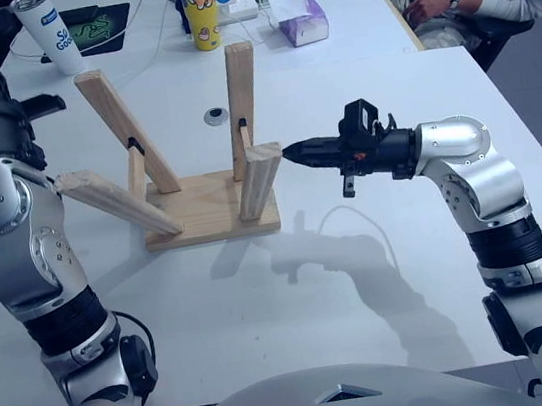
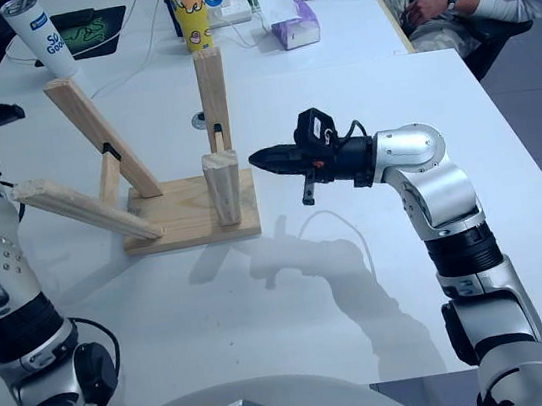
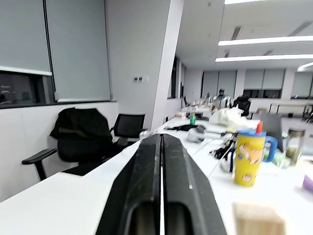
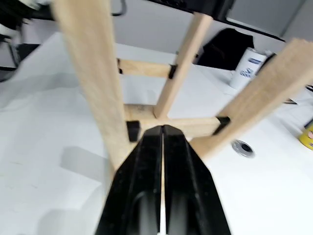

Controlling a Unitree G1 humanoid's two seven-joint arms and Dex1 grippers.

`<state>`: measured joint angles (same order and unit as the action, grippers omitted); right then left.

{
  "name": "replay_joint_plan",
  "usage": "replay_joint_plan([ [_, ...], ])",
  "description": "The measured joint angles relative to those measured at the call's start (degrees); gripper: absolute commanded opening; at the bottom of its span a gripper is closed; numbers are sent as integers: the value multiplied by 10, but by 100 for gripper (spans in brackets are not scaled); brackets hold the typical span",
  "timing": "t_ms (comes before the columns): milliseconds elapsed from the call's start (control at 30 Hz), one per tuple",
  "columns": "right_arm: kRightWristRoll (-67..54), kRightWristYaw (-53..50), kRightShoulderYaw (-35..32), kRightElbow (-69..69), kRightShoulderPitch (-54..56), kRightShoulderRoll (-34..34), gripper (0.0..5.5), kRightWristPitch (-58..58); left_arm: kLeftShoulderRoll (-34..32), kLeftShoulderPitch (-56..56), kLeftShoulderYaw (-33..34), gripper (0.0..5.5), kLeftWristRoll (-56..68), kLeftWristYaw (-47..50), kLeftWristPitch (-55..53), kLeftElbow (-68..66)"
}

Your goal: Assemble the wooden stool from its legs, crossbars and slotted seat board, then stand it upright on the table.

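Right hand (image 1: 287, 153), clenched empty, is pointing beside a leg (image 1: 262, 179) of the upturned stool (image 1: 207, 212) on the desk (image 1: 383, 278); its wrist view is revealing crossbars (image 4: 144, 67); left hand (image 3: 162, 142) is hovering clenched.

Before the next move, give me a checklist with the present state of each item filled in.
1. Seat board flat on the table: ok.
2. Near left leg straight: not ok; it splays outward.
3. Right gripper shut, its tip by the near right leg; contact: cannot tell.
4. Left gripper shut and empty: ok.
5. Standing upright: not ok; the legs point up.
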<state>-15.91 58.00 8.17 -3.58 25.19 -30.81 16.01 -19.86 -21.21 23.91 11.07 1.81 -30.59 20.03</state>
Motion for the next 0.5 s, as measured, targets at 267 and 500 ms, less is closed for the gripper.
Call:
replay_joint_plan([
  [267, 111, -184, -2, -23, -87, 8, 0, 99, -109, 225, -10, 1, -20, -179, 27, -95],
  [500, 146, -298, 65, -90, -156, 101, 0, 224, -148, 334, -118, 1, -46, -296, 34, -120],
])
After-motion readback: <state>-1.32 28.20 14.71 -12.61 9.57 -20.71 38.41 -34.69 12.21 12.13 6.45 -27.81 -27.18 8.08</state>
